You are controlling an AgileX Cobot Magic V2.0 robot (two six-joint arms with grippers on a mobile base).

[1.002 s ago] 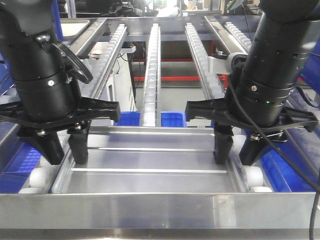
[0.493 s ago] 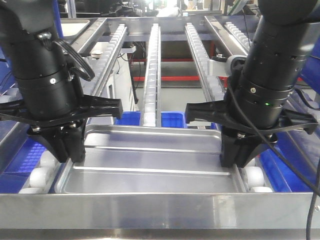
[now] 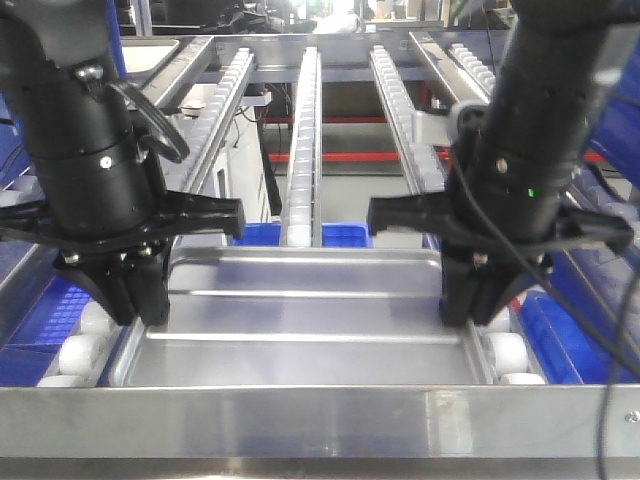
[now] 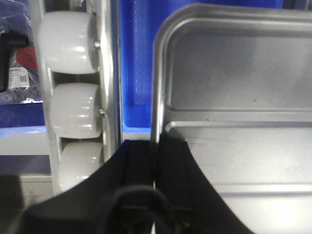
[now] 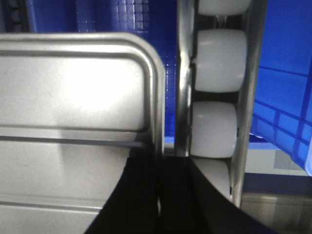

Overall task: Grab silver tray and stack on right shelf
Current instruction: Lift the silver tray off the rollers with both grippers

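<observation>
Built in matte black throughout. Carries thick cylindrical wrist housings, banded by fine seams, above the left tool (image 3: 140, 300) and the right tool (image 3: 475, 305). Spreads flat, pointed black bars sideways from each tool's base, with blunt black fingers (image 4: 173, 161) below. Wears a looped black cable (image 3: 160, 125) and a small pale dot (image 3: 103, 160) on the left wrist (image 3: 85, 120). Shows a tiny green light (image 3: 530, 190) on the right wrist (image 3: 545, 110), crossed by thin black cords.
</observation>
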